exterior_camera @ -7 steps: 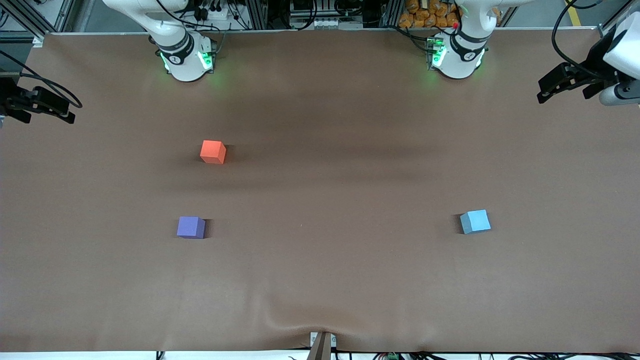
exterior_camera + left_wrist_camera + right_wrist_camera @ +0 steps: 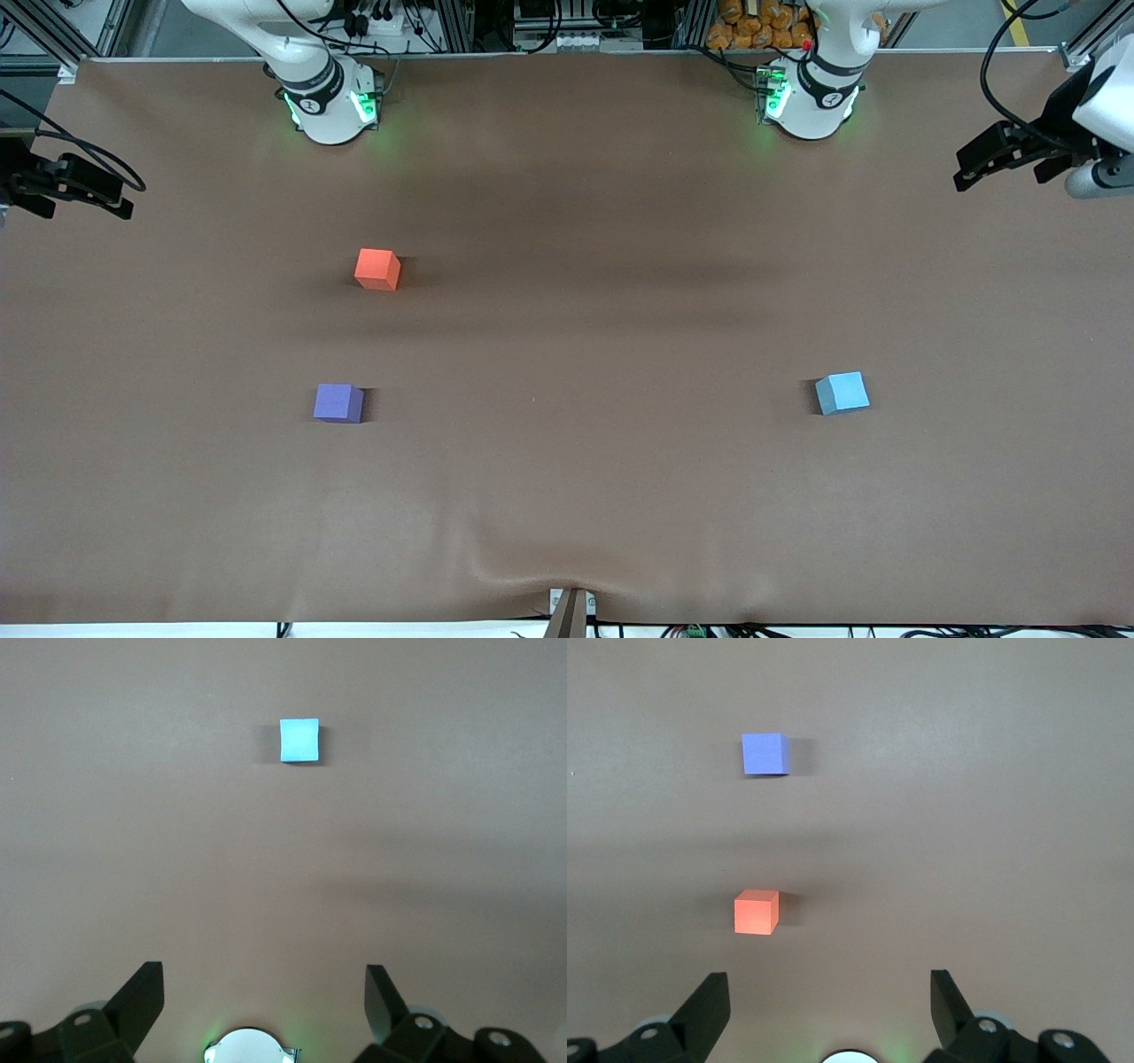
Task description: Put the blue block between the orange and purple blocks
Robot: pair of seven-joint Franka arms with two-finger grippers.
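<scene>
Right gripper [image 2: 830,1010] hangs high over the brown desk [image 2: 992,815], fingers [image 2: 704,1005] spread wide with nothing between them. Below sit the orange block [image 2: 756,912] and the purple block [image 2: 764,754], well apart, each flat on the desk.

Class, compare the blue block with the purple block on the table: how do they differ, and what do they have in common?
Colour: the blue block is light sky-blue, while the purple block is a darker violet.
Place: the blue block lies toward the left arm's end of the table, the purple block toward the right arm's end.
Company: the blue block sits alone; the purple block has the orange block nearby.
Shared: both look like plain matte cubes of similar size, resting on the table, ungripped.
</scene>
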